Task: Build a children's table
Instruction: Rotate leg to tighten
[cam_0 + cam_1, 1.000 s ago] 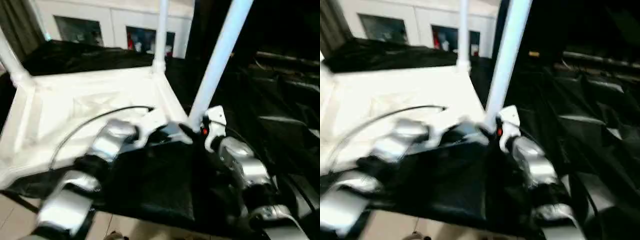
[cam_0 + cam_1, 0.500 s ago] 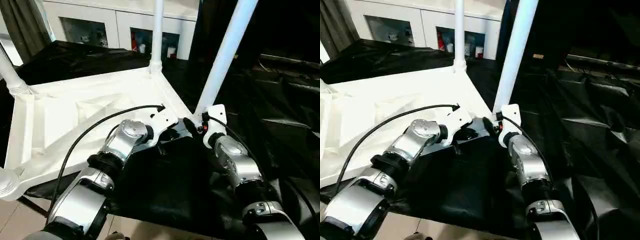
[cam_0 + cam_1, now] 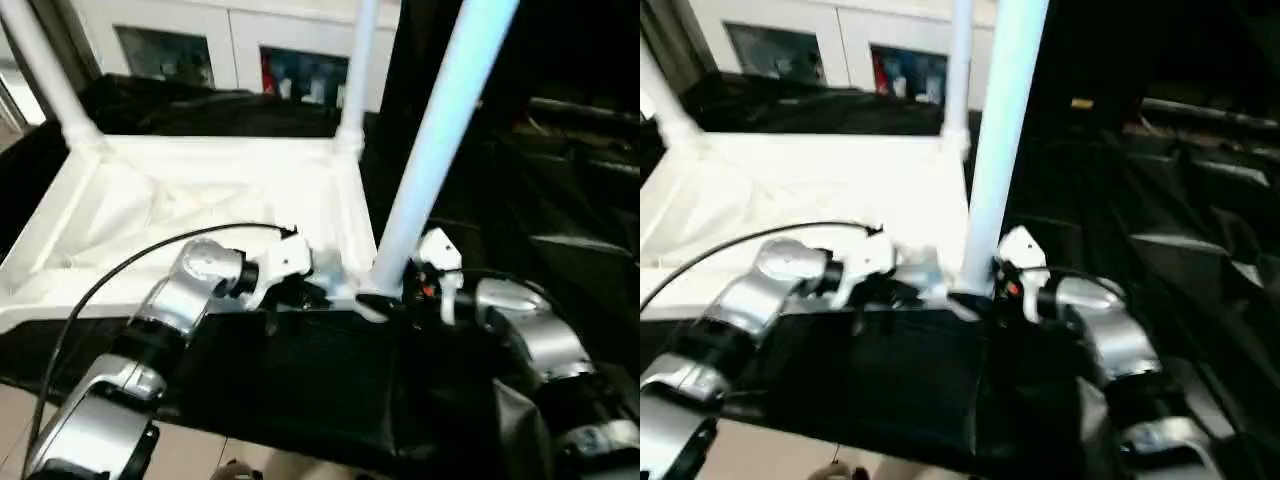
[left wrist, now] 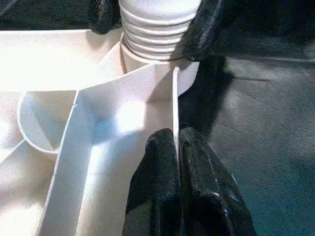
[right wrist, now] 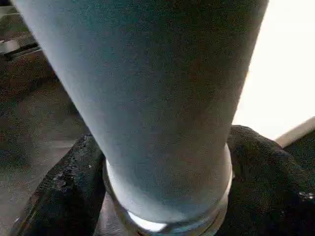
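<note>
White children's table (image 3: 200, 200) lies upside down on black-draped surface (image 3: 330, 390), legs up; left claw (image 4: 177, 162) pinches its near-edge wall, right claw (image 5: 162, 216) grips the near-corner leg (image 3: 430, 160) at its base

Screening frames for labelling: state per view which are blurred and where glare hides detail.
Left and right eye views: motion-blurred, forearm and leg edges smeared. Left wrist view: sharp on the black fingers pinching a thin rib, glare bleaching the table top. Right wrist view: leg looms soft, bright white patch beside it.
</note>
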